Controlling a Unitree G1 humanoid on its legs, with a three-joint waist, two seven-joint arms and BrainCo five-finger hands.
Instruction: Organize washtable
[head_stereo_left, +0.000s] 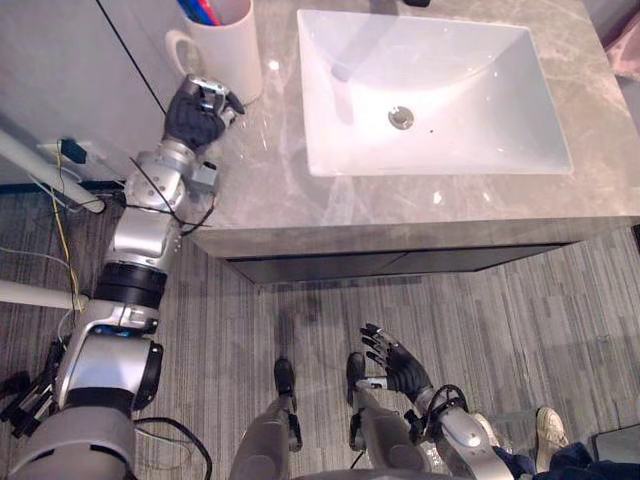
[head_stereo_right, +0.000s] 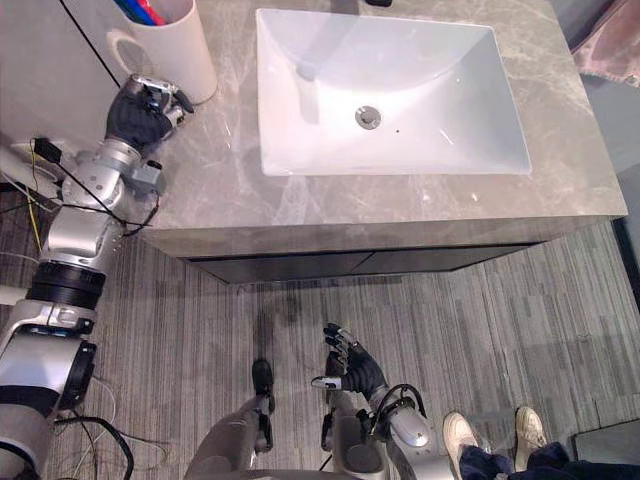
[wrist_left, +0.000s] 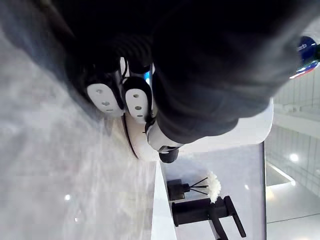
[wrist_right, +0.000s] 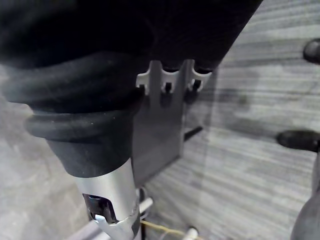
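Observation:
A white mug (head_stereo_left: 225, 40) holding blue and red toothbrushes (head_stereo_left: 200, 10) stands at the back left of the grey marble counter (head_stereo_left: 260, 190). My left hand (head_stereo_left: 200, 110) rests on the counter just in front of the mug, by its handle (head_stereo_left: 178, 50). Its fingers (wrist_left: 105, 97) are curled with nothing in them, and the mug (wrist_left: 240, 132) shows right behind them. My right hand (head_stereo_left: 400, 365) hangs low over the floor, away from the counter, with its fingers spread open and nothing in it.
A white rectangular sink (head_stereo_left: 520, 150) with a metal drain (head_stereo_left: 401, 118) takes up the counter's middle and right. A black tap (wrist_left: 210, 215) and a small dark jar with sticks (wrist_left: 192, 187) stand at the back. A person's shoes (head_stereo_left: 550, 425) are on the floor at the lower right.

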